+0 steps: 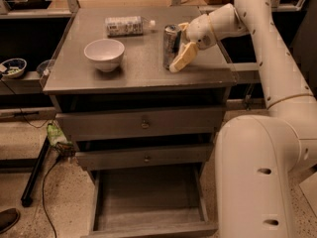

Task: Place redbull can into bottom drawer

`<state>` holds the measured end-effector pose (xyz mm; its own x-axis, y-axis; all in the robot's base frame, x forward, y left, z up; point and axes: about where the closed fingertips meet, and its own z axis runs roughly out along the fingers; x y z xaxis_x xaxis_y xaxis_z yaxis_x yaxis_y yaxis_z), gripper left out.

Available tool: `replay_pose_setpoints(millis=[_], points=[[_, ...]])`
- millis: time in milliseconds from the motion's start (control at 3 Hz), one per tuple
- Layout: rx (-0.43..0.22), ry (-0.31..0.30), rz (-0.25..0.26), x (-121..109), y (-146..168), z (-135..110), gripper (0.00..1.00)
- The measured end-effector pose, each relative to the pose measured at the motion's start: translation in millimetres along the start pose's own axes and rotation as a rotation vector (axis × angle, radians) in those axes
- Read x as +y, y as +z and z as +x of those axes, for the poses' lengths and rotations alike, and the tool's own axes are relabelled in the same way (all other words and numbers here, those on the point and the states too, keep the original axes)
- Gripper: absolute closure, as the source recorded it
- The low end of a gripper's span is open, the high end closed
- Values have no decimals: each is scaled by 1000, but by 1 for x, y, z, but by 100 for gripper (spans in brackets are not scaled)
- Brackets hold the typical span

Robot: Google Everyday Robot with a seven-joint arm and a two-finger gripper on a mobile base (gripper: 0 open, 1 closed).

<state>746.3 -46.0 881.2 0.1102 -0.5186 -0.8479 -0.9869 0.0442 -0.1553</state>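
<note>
The redbull can (170,46) stands upright on the grey cabinet top (133,68), right of centre. My gripper (181,43) is at the can's right side, at the can's height. Its fingers are open, one (180,58) in front of the can and one behind it, with the can partly between them. The bottom drawer (148,195) is pulled out at floor level below the cabinet front, and its flat grey floor is bare.
A white bowl (104,53) stands left of the can. A clear plastic bottle (126,26) lies on its side at the back. Two upper drawers (143,124) are shut. My arm and base (262,172) stand at the cabinet's right. Cables lie on the floor at the left.
</note>
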Motion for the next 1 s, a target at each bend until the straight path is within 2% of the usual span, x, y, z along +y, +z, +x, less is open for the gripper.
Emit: replay_pose_setpoints(millis=[333,667,1000], points=[[0,0,0,0,0,0,27],[0,0,0,0,0,0,58],[0,0,0,0,0,0,81]])
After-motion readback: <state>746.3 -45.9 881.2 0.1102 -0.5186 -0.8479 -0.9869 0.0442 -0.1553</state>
